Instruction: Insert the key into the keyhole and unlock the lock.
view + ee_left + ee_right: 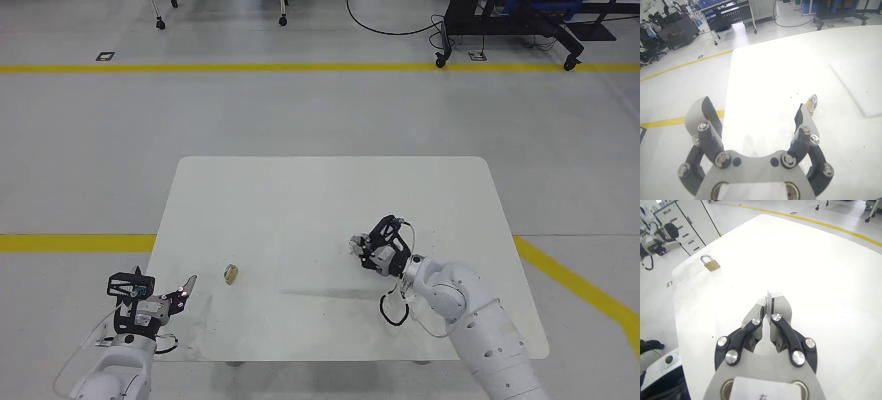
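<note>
**Padlock near left claw, right claw closed mid-table**

Brass padlock (231,273) sits on the white table (300,200), near the front-left corner. The left gripper (157,287) hangs at that corner's edge, close to the lock but not touching it, jaws spread wide and holding nothing. The right gripper (360,246) is over the table's middle-right, well apart from the lock. Its fingers (779,302) are pressed almost together. Can't tell whether anything is pinched between them.

Left wrist view: the left gripper (753,106) straddles the table (772,66) edge. The padlock (813,103) is seen edge-on just past one fingertip, which covers its lower part.

Right wrist view: the right gripper (766,299) is well above the table (810,266). The padlock (710,263) lies far off near the corner, its broad brass face and closed silver shackle in plain sight.

From above, the lock is only a small tan bit.

Around the table: a yellow floor line (300,68) and wheeled frames (510,30) beyond the far side.
</note>
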Available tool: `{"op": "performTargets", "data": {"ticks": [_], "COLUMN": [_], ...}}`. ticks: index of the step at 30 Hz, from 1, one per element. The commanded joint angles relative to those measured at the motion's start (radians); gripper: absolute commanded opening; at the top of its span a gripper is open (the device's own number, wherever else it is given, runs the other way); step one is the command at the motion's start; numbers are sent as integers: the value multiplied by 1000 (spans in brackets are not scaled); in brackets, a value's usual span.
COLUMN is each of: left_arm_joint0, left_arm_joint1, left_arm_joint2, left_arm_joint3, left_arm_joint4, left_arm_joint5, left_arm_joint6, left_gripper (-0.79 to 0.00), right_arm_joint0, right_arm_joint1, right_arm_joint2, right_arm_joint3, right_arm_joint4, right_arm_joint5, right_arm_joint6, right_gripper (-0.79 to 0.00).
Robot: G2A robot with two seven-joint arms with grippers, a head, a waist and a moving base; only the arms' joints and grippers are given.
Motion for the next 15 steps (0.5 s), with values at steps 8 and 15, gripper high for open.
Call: {"op": "performTargets", "data": {"ticks": [8, 15], "left_arm_joint0": [0, 0], "left_arm_joint1": [0, 0], "left_arm_joint2": [0, 0], "left_arm_joint3": [0, 0], "left_arm_joint4": [0, 0], "left_arm_joint5": [0, 0], "left_arm_joint6": [0, 0], "left_gripper": [0, 0], "right_arm_joint0": [104, 80], "right_arm_joint1": [-8, 4], "right_arm_joint2": [-17, -34], "right_arm_joint3": [202, 98], "right_arm_joint4": [378, 10], "right_arm_joint5": [-100, -22], "right_arm_joint6": [216, 44], "right_gripper": [-785, -785]}}
